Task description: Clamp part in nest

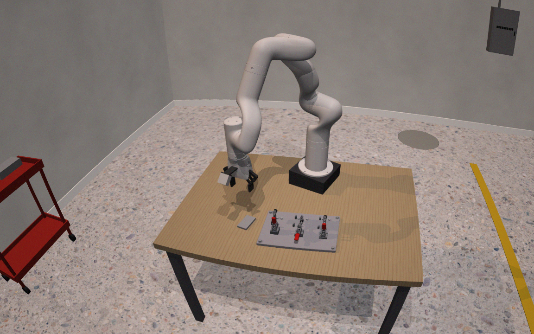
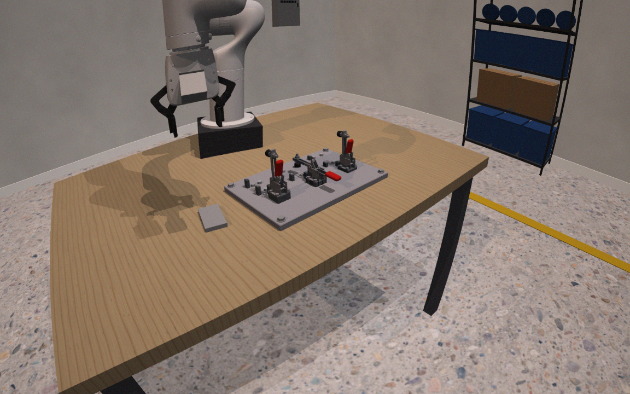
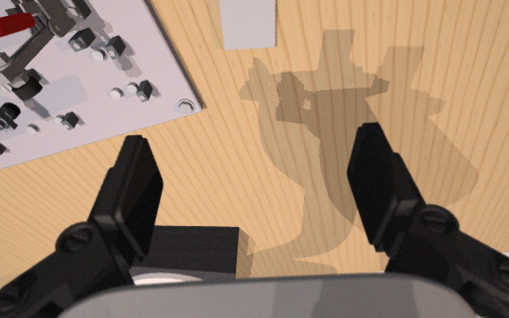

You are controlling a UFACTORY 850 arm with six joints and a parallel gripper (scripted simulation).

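The flat grey rectangular metal part [image 2: 212, 217] lay on the wooden table top [image 2: 151, 274], just beside the short edge of the grey rectangular fixture plate [image 2: 307, 201] and not touching it. The black two-finger gripper [image 2: 194, 122] hung well above the table, away from the fixture plate and nearer the arm's black base block [image 2: 229, 137]. Its fingers were spread fully apart, with nothing between them. On the fixture plate, the two outer clamps stood with red handles upright [image 2: 278, 168] [image 2: 349, 145]. The middle clamp's red handle [image 2: 333, 175] lay flat. No nest on the fixture plate held a part.
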